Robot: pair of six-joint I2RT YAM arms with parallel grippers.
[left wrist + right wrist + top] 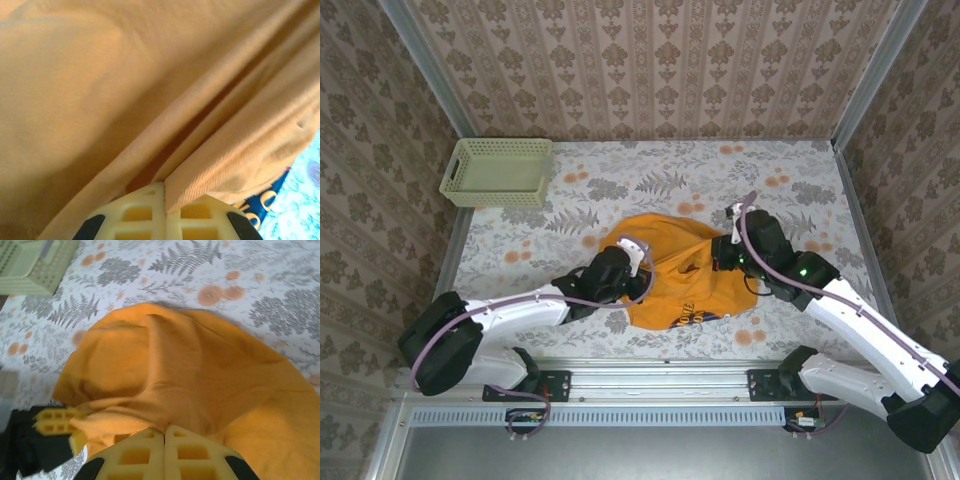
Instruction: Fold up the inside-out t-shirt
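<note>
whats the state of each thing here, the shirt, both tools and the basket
t-shirt: bunched in a heap, not folded, pinched from both sides
left tool: shut on a fold of the t-shirt
right tool: shut on the t-shirt's edge
basket: upright at the far left, empty, apart from the t-shirt

The orange t-shirt [675,270] lies bunched in a rounded heap mid-table, dark blue lettering showing at its near edge.
</note>
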